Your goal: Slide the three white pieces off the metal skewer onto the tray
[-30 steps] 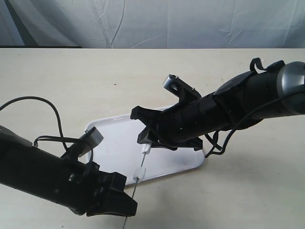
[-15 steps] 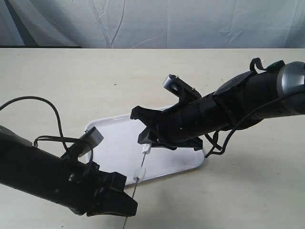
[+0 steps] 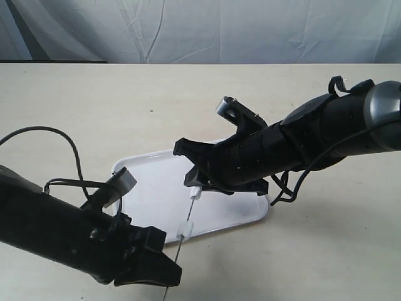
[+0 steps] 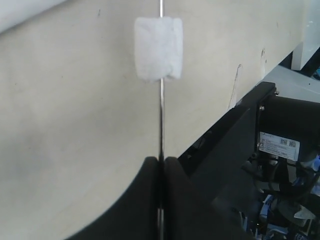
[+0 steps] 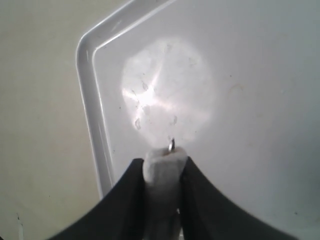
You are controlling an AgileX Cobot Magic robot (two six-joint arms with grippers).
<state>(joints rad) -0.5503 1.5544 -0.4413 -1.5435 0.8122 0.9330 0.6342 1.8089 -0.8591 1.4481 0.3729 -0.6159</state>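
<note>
The left pincer [image 4: 161, 165] was shut tight on the low end of the skewer [image 4: 161, 120], just past the near edge of the tray [image 3: 147, 188]. The skewer ran long and thin from there, up over the tray, toward the right pincer [image 5: 163, 162]. That pincer was squeezed on a white piece [image 5: 161, 177] at the far tip, right above the tray floor. So this piece would have to slide off away from the left pincer, along the rod. A second white piece [image 3: 183, 229] sat lower on the rod, between the two pincers. I could not find a third piece; the right pincer may have hidden it.
</note>
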